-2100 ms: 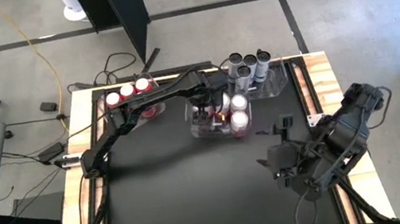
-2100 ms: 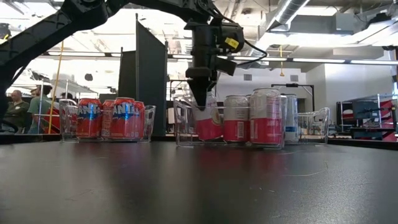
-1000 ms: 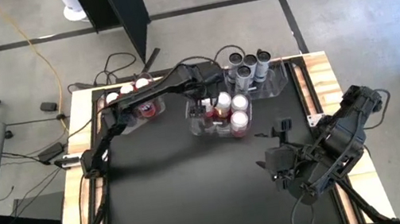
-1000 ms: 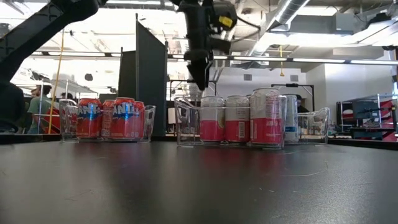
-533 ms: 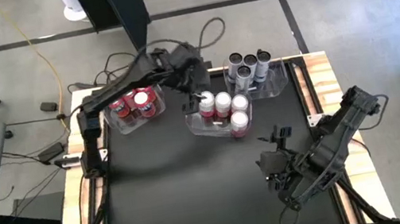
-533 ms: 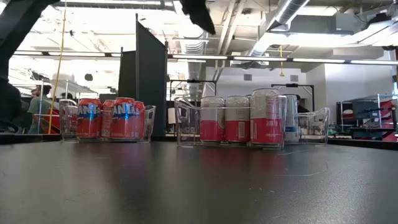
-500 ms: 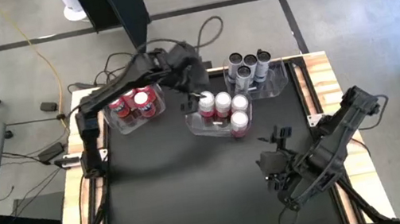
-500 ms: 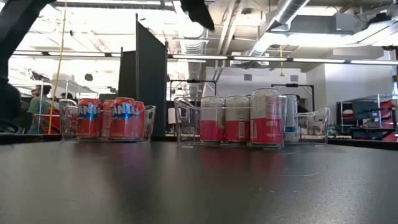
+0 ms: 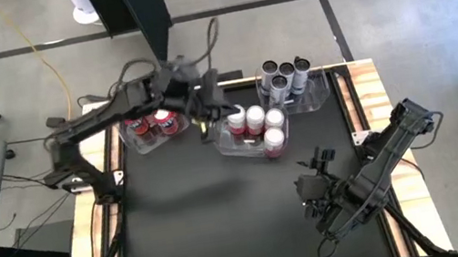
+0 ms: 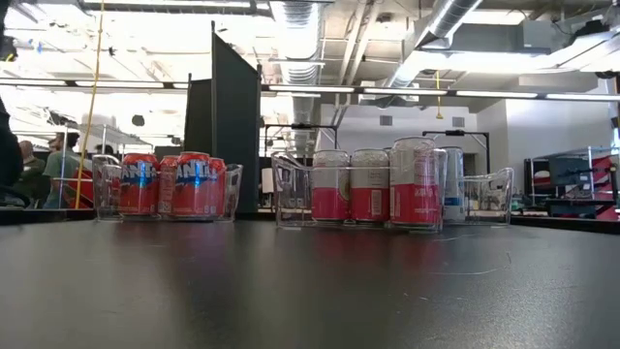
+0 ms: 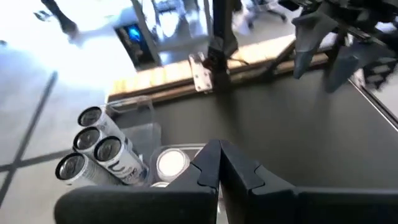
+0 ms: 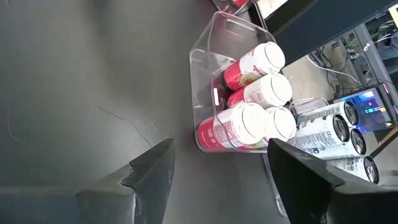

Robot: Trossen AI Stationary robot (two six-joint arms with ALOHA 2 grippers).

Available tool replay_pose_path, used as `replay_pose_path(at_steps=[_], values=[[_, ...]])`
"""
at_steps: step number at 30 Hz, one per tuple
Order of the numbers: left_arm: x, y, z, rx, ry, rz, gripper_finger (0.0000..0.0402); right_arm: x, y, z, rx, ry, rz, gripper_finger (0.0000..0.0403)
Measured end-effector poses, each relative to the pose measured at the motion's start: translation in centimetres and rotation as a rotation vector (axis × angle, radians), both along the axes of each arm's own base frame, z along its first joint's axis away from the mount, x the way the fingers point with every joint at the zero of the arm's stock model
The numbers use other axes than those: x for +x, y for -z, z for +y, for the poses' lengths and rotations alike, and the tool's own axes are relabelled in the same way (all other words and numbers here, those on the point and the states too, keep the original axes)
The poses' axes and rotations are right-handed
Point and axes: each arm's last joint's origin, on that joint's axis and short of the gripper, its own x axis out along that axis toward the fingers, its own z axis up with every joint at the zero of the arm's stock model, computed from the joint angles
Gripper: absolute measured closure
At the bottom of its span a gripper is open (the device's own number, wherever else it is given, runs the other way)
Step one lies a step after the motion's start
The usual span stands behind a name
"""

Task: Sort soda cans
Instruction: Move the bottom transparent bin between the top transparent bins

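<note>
Left tool: we see the left tool [image 9: 206,118] raised over the far part of the tabletop [image 9: 225,221], between the red-can bin [image 9: 131,137] and the middle bin [image 9: 224,143]; in its wrist view the two fingers [image 11: 214,163] meet at their tips, pressed together with nothing between them.
Right tool: we see the right tool [image 9: 314,190] waiting over the tabletop at about 4 o'clock, well apart from the cans; its wrist view shows the two fingers [image 12: 152,165] standing wide apart and empty.
Red cans: we find the red soda cans [image 9: 158,118] upright in the clear bin at about 11 o'clock; the low view shows them [image 10: 174,184] packed side by side on that picture's left.
Pink-and-white cans: we count four pink-and-white soda cans [image 9: 258,126] upright in the middle clear bin at about 12 o'clock, touching one another; in the low view they [image 10: 373,186] stand in a row behind the bin's clear wall [image 10: 286,189].
Silver cans: we see four silver-white soda cans [image 9: 283,74] upright in the clear bin [image 9: 323,95] at about 1 o'clock, close together; the left wrist view shows their tops [image 11: 90,142].
Room: in the low view we make out a person [image 10: 60,155] far off beyond the tabletop, on the left edge.
</note>
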Motion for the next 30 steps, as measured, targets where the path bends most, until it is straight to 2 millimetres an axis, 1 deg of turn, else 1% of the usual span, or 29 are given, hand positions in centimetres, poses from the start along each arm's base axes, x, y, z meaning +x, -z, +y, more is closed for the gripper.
replay_pose_path(at_steps=[3, 6, 9, 12, 14, 17, 20, 23, 24, 25, 30], values=[[-1.3, 2.9, -0.7, -0.013, -0.066, -0.075, 0.0401, 0.0, 0.0, 0.0, -0.001, 0.005, -0.006, 0.0133], [-3.4, 6.7, -1.2, -0.03, -0.129, -0.113, 0.0401, 0.0, 0.0, 0.0, -0.006, 0.02, -0.034, 0.0133], [-5.3, 10.7, -1.6, -0.055, -0.211, -0.149, 0.0401, 0.2, -0.1, -0.3, 0.004, 0.07, -0.089, 0.0134], [-7.2, 13.8, -1.9, -0.071, -0.294, -0.149, 0.0401, 0.5, 0.7, -0.9, 0.034, 0.16, -0.14, 0.014], [-8.4, 15.1, -2.0, -0.085, -0.337, -0.148, 0.0401, 0.7, 1.9, -1.5, 0.052, 0.24, -0.168, 0.0156], [-9.8, 16.5, -2.4, -0.101, -0.374, -0.155, 0.0401, 0.8, 4.4, -2.4, 0.084, 0.369, -0.208, 0.0201], [-11.2, 17.6, -2.8, -0.102, -0.419, -0.152, 0.0401, 0.8, 7.1, -3.3, 0.12, 0.493, -0.247, 0.0273], [-12.5, 18.5, -2.9, -0.105, -0.481, -0.154, 0.0401, 0.3, 9.2, -4.1, 0.139, 0.611, -0.296, 0.0364], [-12.8, 18.8, -2.9, -0.111, -0.491, -0.163, 0.0401, 0.1, 9.8, -4.4, 0.142, 0.651, -0.312, 0.0383], [-13.1, 19.1, -2.9, -0.115, -0.5, -0.161, 0.0401, -0.1, 10.3, -4.7, 0.143, 0.69, -0.329, 0.039], [-14.1, 21.5, -2.9, -0.122, -0.57, -0.124, 0.0401, -0.7, 12.7, -6.6, 0.144, 0.863, -0.433, 0.0399]])
